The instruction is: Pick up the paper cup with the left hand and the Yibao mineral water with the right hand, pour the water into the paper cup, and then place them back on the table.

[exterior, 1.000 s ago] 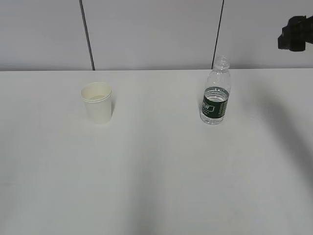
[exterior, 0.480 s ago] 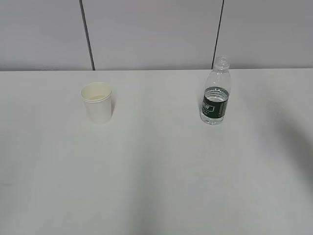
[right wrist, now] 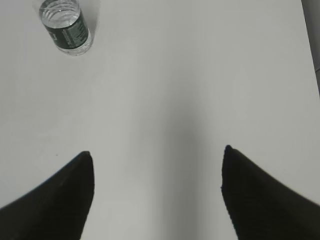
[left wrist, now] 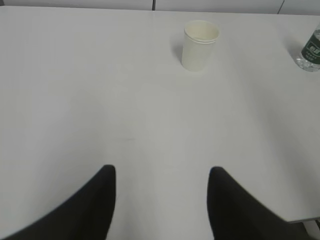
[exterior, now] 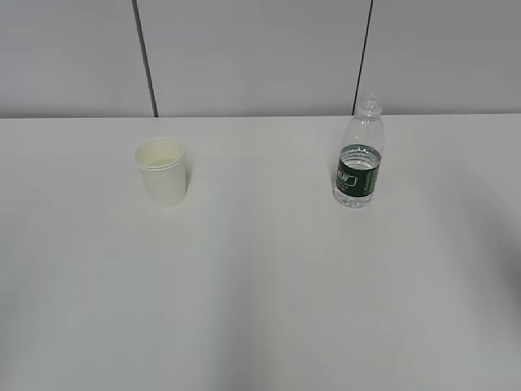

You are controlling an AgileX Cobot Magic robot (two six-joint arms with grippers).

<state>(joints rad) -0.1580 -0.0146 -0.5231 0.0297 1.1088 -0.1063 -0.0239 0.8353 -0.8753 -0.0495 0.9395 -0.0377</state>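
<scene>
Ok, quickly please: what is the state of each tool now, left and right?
Left tool: open, holding nothing, well short of the paper cup.
Right tool: open, holding nothing, away from the Yibao mineral water.

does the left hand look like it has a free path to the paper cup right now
Probably yes. In the left wrist view the left hand's end effector is open and empty, with only bare table between it and the upright paper cup. The Yibao mineral water stands well off to the side.
</scene>
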